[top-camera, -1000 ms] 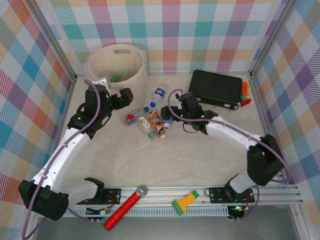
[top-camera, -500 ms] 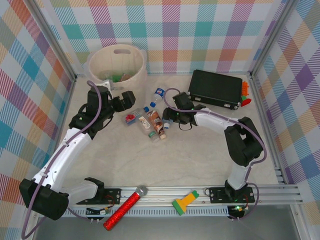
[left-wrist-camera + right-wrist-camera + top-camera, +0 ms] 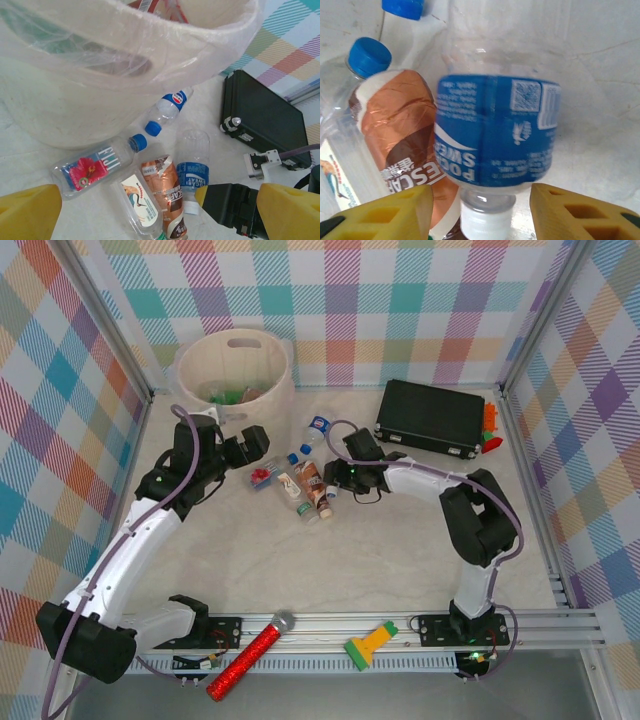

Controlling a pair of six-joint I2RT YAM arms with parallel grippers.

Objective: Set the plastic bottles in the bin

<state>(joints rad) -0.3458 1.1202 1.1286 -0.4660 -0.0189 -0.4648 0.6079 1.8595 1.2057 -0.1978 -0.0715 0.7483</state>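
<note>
Right tool (image 3: 480, 197) straddles the blue-labelled bottle (image 3: 495, 130) with gaps either side; left tool (image 3: 160, 212) gapes wide.

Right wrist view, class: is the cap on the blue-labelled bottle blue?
No, the blue-labelled bottle ends in a white cap at the bottom of the view.

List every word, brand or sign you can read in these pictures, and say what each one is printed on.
"FIJI": clear bottle with the red flower label.
"POCARI SWEAT": blue-labelled bottle.
"ESCA", part of a word: brown-labelled bottle.
Round red, white and blue logo, no words: blue-capped bottle.
Small print and square code on the blue label: too blurred to read.
</note>
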